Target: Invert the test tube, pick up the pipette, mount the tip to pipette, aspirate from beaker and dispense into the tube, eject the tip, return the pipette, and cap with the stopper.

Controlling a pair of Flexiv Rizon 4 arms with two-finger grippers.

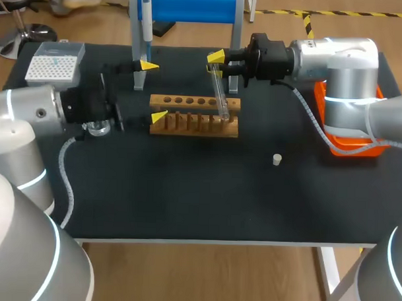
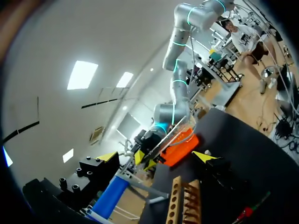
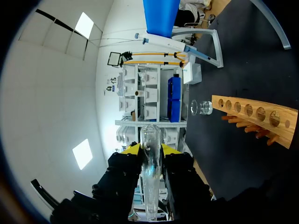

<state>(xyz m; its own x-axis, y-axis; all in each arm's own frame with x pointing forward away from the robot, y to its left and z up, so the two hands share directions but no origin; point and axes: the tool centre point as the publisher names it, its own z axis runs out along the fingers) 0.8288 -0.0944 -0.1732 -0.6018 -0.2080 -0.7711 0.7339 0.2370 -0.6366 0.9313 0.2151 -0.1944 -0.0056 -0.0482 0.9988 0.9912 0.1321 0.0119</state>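
Two grippers at the wooden rack (image 1: 194, 115): right gripper (image 1: 217, 62) pinching the test tube (image 1: 221, 92), left gripper (image 1: 154, 91) spread wide with nothing between its fingers.
Test tube hangs tilted from the right gripper, lower end over the right end of the wooden rack; contact there, can't tell. One left fingertip is by the rack's left end, the other near the blue stand (image 1: 193, 8). Pipette (image 1: 146, 20) hangs on that stand, behind the rack. Beaker (image 1: 97, 127) sits beside the left wrist, tip box (image 1: 54, 63) at the far left corner. Stopper (image 1: 276, 159) lies alone, well right of the rack. Orange bin (image 1: 350, 146) under the right arm.
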